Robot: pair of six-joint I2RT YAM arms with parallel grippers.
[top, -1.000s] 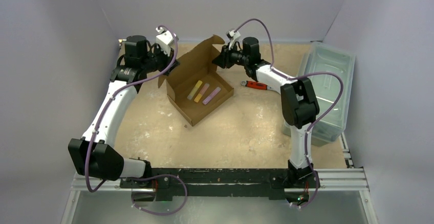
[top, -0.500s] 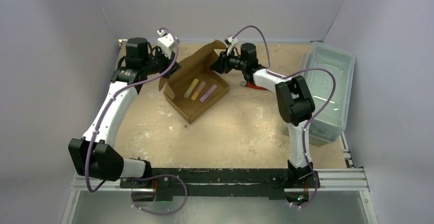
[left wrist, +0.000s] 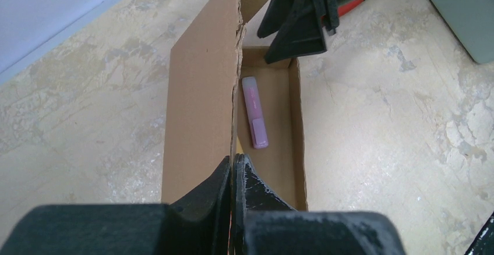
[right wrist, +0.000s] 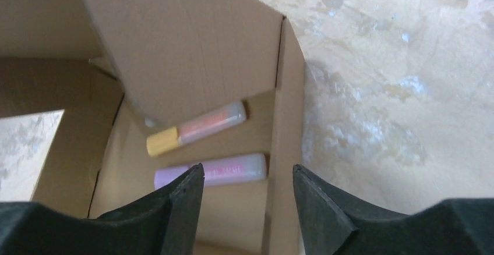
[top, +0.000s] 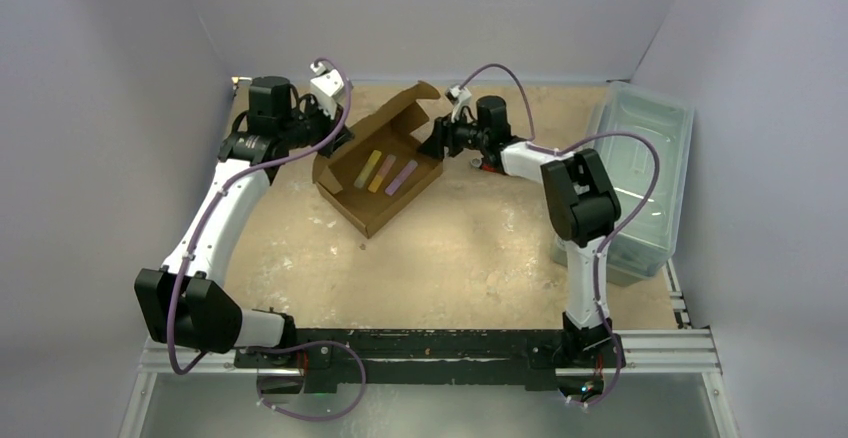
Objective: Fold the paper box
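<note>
While your left tool [left wrist: 234, 163] pinches box [left wrist: 195, 115] flap, your right tool [right wrist: 247, 173] stands spread, box wall between fingers, purple marker [right wrist: 210, 170] just beyond.

No text, label, brand or number is legible in any view. The purple highlighter [right wrist: 211, 170] in the paper box [right wrist: 175, 39] shows faint print along its barrel, too blurred to read. Same for the orange highlighter [right wrist: 198, 126]. The cardboard faces are plain.
</note>
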